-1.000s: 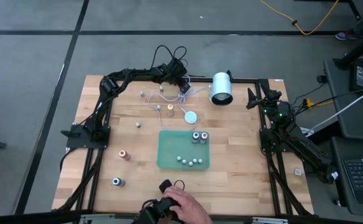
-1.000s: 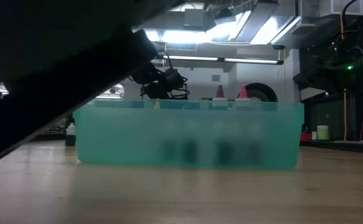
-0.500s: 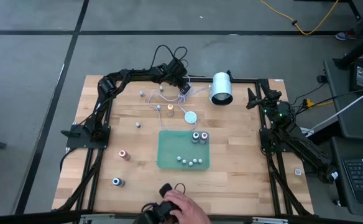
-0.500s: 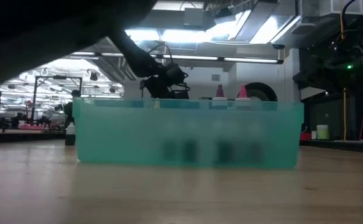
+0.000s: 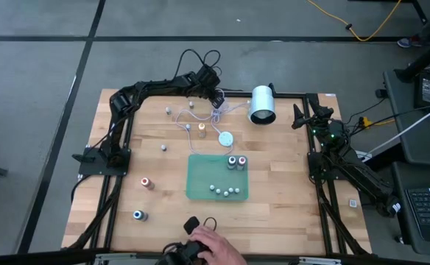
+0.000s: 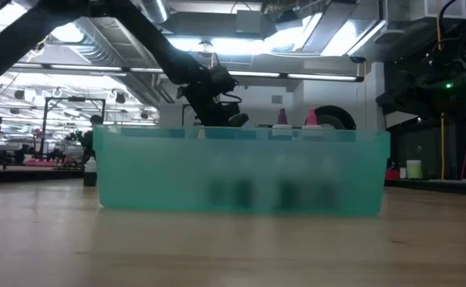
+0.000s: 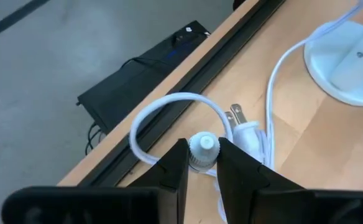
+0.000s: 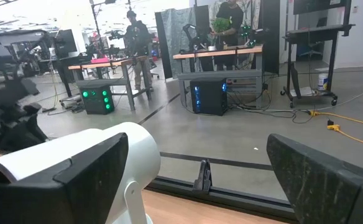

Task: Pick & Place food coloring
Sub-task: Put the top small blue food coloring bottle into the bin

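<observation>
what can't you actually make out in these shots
- Bottle between the left fingers, left wrist view: the fingers hide its body, so its colour is unknown.
- Bottles inside the tray, low view: only their tops show clearly, above the frosted wall.
- Small items on the tray floor, high view: too small to identify.
- Person's hand, high view: cut off by the bottom edge.

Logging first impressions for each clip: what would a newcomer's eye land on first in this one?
Probably the green tray at the table's middle, with two bottles and several small caps inside. Next, the left gripper at the far edge, its fingers shut on a white-capped bottle above a coiled white cable. Loose bottles stand left of the tray, and a person's hand shows at the near edge.
</observation>
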Robot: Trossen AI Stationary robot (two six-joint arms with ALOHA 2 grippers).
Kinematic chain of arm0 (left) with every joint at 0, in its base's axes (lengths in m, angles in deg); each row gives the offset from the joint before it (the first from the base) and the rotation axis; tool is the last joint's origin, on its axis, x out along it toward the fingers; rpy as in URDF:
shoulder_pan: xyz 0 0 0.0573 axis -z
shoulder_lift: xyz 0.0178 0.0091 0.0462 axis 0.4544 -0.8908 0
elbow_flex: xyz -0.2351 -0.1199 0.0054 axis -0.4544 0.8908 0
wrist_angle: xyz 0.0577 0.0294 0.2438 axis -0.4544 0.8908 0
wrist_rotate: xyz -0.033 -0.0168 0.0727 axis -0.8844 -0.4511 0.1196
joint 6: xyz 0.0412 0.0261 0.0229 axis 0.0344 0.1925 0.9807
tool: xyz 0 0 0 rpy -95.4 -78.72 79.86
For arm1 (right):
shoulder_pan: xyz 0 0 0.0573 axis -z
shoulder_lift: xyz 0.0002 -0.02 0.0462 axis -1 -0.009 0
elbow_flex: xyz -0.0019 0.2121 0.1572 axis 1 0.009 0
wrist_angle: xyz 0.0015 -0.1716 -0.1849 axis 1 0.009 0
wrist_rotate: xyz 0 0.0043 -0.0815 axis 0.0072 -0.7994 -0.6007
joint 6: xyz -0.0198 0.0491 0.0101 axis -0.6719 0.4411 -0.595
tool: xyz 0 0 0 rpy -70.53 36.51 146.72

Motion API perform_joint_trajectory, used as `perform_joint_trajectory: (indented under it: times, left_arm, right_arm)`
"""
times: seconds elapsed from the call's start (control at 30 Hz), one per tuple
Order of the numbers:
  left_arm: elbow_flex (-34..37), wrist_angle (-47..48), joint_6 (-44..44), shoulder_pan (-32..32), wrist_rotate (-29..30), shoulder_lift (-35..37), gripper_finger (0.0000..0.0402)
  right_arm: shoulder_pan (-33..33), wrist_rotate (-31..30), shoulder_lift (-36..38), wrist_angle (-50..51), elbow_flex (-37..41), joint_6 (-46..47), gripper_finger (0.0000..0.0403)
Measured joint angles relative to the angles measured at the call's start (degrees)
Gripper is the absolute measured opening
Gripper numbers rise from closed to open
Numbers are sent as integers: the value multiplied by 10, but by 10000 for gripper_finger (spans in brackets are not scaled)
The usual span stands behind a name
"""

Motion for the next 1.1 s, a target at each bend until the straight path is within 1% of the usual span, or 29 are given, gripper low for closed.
perform_joint_trajectory:
  times: [0.2,0.5,0.73,0.87,0.97,1.1]
  left_arm:
    - [0,49,1,4,4,42,61]
    - [1,140,2,20,12,147,61]
    - [62,168,-14,42,14,265,61]
    - [97,189,-20,63,35,338,61]
    - [117,221,-22,84,49,385,61]
    - [118,287,-41,120,72,426,61]
  right_arm:
    - [0,0,0,0,0,0,384]
    - [0,0,0,0,0,0,384]
    - [0,0,0,0,0,0,384]
    - [0,0,0,0,0,0,384]
    - [0,0,0,0,0,0,384]
    - [0,0,0,0,0,0,384]
